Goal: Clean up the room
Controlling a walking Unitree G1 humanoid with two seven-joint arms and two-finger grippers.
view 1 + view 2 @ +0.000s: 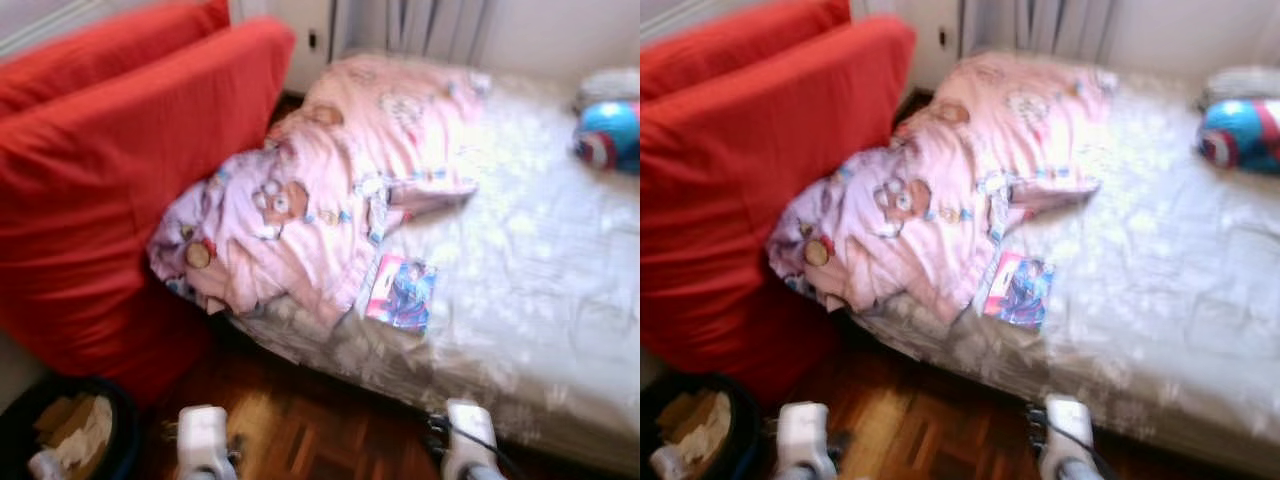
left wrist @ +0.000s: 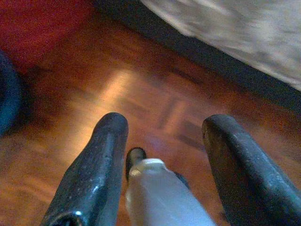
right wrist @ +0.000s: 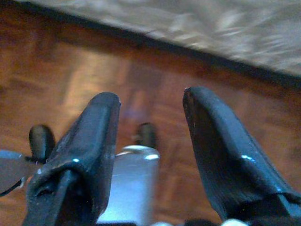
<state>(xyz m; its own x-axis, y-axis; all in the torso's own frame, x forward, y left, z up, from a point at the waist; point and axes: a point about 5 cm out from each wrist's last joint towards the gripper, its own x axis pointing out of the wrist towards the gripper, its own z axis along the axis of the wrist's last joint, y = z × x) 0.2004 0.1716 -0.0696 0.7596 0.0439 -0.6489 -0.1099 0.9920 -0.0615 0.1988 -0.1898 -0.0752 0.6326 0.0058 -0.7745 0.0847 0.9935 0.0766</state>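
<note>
room: bedroom with parquet floor [image 1: 300,425], views blurred.
far left, low: dark bin [image 1: 60,435] holding crumpled paper, standing on the floor beside the red mattress.
left: red mattress [image 1: 110,190] propped on edge against the bed's side.
centre: pink teddy-bear duvet [image 1: 310,200], bunched at the bed's left end, one corner drooping over the edge; soft, bulky, light by the look; best taken at that overhanging corner or a thick fold.
centre, just right of duvet: thin comic book [image 1: 402,292], flat on the white sheet [image 1: 540,250] near the bed's front edge, touching the duvet's hem; light, floppy, slick cover; likely easiest pinched along its free front edge.
far right: blue, red and white shield cushion [image 1: 610,135] near the bed's far side.
left gripper [image 2: 162,141]: hanging low over the floor, fingers spread, nothing between them.
right gripper [image 3: 150,117]: likewise low by the bed's edge, fingers spread, carrying nothing.
</note>
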